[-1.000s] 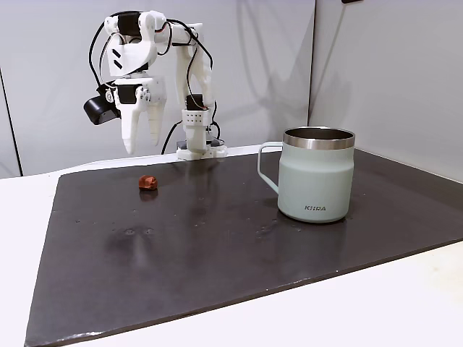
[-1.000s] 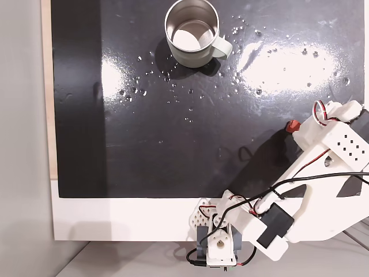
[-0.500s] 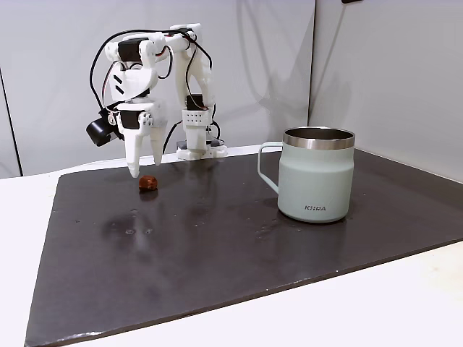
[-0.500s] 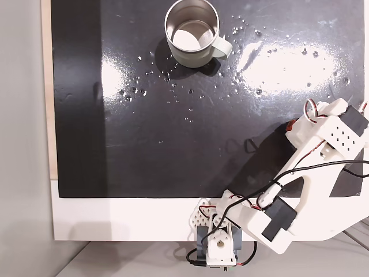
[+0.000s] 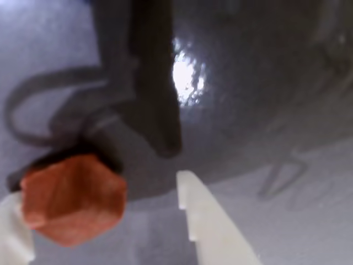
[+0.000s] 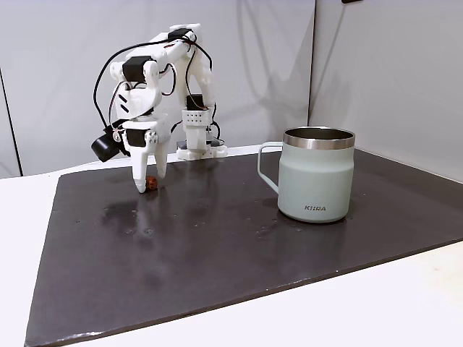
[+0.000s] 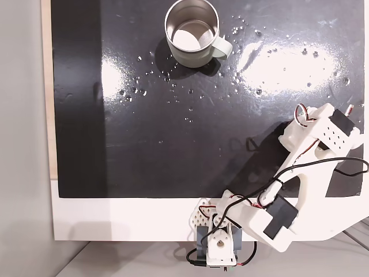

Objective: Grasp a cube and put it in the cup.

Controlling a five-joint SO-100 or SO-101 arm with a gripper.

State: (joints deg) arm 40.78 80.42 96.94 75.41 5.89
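Observation:
The cube (image 5: 71, 204) is a small reddish-brown block lying on the dark mat (image 6: 217, 238). In the wrist view it rests against the left white finger (image 5: 11, 232), with a gap to the right finger (image 5: 209, 221). My gripper (image 6: 148, 186) is open and lowered to the mat, its fingers on either side of the cube (image 6: 151, 181). The pale green cup (image 6: 317, 181) stands upright far to the right in a fixed view. From above, the cup (image 7: 196, 59) is at the top of the mat and my arm (image 7: 311, 144) hides the cube.
My arm's base (image 6: 199, 148) stands at the mat's back edge. The mat is wet-looking with glare patches (image 7: 288, 57). White table (image 6: 362, 303) surrounds the mat, with open mat between gripper and cup.
My gripper has come down from above the cube to the mat, and its open fingers now straddle the cube. The cube and the cup have not moved.

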